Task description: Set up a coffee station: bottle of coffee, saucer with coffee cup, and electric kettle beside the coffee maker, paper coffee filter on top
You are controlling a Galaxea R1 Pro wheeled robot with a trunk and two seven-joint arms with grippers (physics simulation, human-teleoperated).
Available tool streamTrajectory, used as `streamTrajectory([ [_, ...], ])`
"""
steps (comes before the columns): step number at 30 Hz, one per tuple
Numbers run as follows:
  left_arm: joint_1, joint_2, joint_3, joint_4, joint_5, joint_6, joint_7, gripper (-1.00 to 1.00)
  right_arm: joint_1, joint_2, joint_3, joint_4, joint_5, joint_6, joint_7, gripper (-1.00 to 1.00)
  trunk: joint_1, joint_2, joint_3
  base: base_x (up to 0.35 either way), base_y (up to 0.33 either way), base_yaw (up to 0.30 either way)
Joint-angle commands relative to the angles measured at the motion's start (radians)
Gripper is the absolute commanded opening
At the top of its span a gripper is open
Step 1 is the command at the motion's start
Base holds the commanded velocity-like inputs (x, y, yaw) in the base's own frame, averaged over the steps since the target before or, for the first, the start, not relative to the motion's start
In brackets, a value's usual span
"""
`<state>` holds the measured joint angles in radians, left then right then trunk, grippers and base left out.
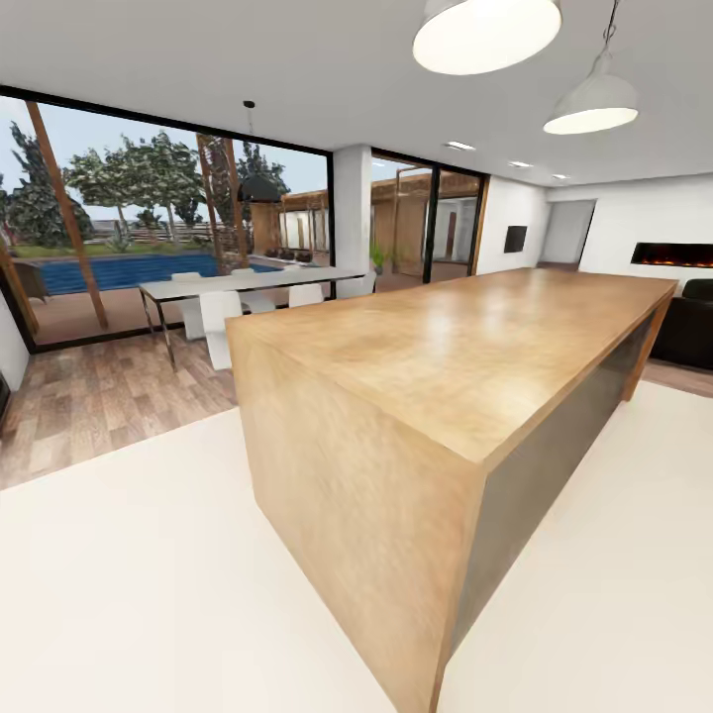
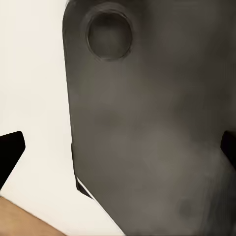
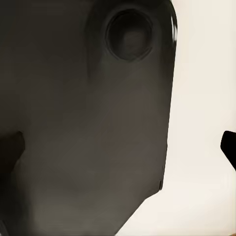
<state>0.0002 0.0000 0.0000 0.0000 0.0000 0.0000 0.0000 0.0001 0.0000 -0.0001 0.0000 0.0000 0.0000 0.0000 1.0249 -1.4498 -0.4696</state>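
Observation:
In the head view a long wooden kitchen island [image 1: 465, 347] stretches away from me, its near corner close in front. The left wrist view looks past my left gripper [image 2: 118, 150], whose dark fingertips [image 2: 10, 152] sit far apart at the picture's edges, open and holding nothing. Behind it are a dark grey part of my own body [image 2: 147, 123] and pale floor. My right gripper [image 3: 118, 147] is open as well, one fingertip [image 3: 229, 147] against pale floor, with my dark body [image 3: 88, 123] behind it.
White floor [image 1: 129, 555] runs along both sides of the island. A white dining table [image 1: 248, 282] with white chairs stands at the back left on wood flooring, before large windows onto a pool. A dark sofa [image 1: 688, 332] and a wall fireplace [image 1: 673, 254] are at the far right.

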Motion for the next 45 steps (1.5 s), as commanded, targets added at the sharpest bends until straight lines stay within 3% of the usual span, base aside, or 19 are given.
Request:
streamTrajectory([
  [1,0.000,0.000,0.000,0.000,0.000,0.000,0.000,1.00,0.000,0.000,0.000,0.000,0.000,0.000,0.000,1.00,0.000,0.000,0.000,0.000,0.000,0.000],
  [7,0.000,-0.003,-0.002,-0.007,-0.002,-0.011,-0.005,1.00,-0.017,0.028,0.002,-0.029,0.000,-0.004,-0.001,1.00,0.000,0.000,0.000,0.000,0.000,0.000],
  [18,0.000,-0.004,-0.001,-0.014,0.001,-0.012,-0.005,1.00,-0.029,0.029,-0.003,-0.083,-0.003,-0.018,-0.002,1.00,0.000,0.000,0.000,0.000,0.000,-0.007],
  [30,0.000,-0.003,-0.006,-0.012,-0.002,-0.009,-0.016,1.00,-0.029,0.029,0.001,-0.089,-0.002,-0.017,0.003,1.00,0.000,0.000,-0.002,-0.010,0.000,-0.250],
  [45,-0.001,-0.002,-0.003,-0.014,0.000,-0.011,-0.015,1.00,-0.029,0.027,-0.001,-0.090,-0.002,-0.017,0.001,1.00,0.000,0.000,-0.010,-0.169,0.000,-0.264],
])
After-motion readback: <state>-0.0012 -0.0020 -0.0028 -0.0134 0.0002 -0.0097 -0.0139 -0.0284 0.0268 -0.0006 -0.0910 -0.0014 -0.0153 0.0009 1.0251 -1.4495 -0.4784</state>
